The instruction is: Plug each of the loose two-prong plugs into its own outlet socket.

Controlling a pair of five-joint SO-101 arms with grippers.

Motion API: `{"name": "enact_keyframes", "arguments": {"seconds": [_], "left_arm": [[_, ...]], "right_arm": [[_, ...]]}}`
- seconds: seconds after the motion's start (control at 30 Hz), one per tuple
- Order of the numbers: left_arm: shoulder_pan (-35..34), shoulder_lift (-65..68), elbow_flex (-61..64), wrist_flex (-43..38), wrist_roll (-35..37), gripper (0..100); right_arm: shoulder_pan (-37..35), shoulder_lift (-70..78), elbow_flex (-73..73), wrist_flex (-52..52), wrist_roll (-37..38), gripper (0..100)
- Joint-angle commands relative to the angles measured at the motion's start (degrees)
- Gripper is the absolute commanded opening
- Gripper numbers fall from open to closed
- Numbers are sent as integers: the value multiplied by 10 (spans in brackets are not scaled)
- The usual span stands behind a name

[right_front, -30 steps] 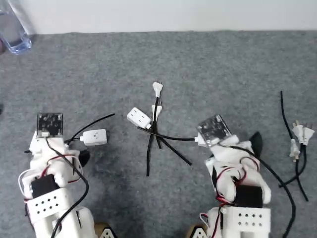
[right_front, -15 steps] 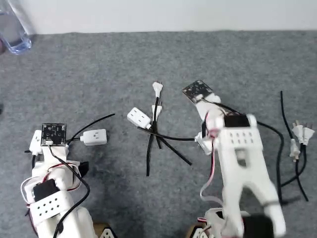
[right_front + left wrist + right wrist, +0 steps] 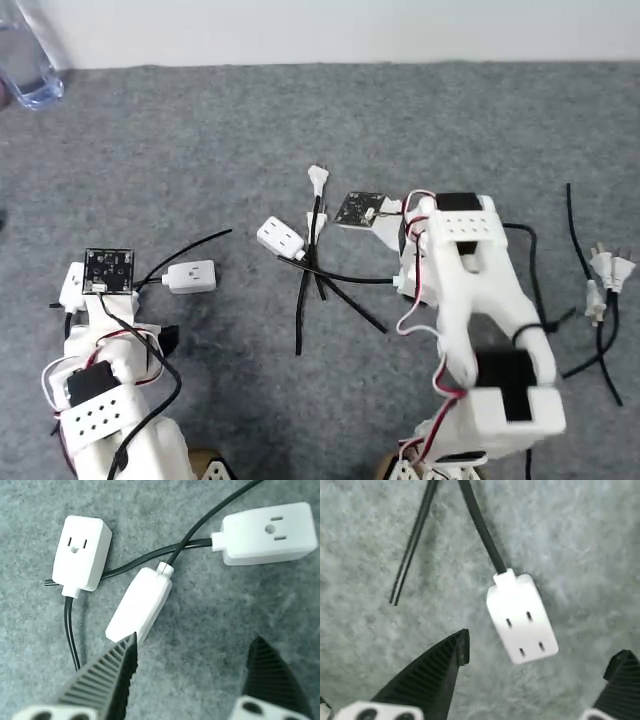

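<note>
Our right tool [image 3: 541, 655] hangs spread over the socket [image 3: 522, 620]; we should lower squarely, straddle its sides and pinch clear of the cord [image 3: 482, 530]. Our left tool [image 3: 195, 647] is spread too.

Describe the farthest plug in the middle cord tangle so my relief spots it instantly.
On the grey mat, find the central black cord tangle. The white plug lies at its far tip, prongs toward the wall, beyond the second plug and socket block.
</note>
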Motion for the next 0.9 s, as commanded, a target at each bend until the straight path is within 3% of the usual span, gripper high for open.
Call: {"name": "enact_keyframes", "arguments": {"seconds": [0.0,0.27,0.33,0.5,0.6,0.67,0.87], "left_arm": [[-2,-7,0,-20,-4,335],[-2,-7,0,-30,-4,335],[-1,-7,0,-30,-4,335],[0,-7,0,-30,-4,335],[-1,-7,0,-30,-4,335],[-1,-7,0,-30,-4,335],[-2,-7,0,-30,-4,335]], "right_arm": [[4,36,-47,-7,9,422],[-2,111,-84,-4,9,405],[-1,118,-91,-4,8,327],[0,118,-92,-4,5,0],[1,118,-91,-3,5,58],[-2,117,-98,16,7,8],[-38,89,-192,139,4,9]]}}
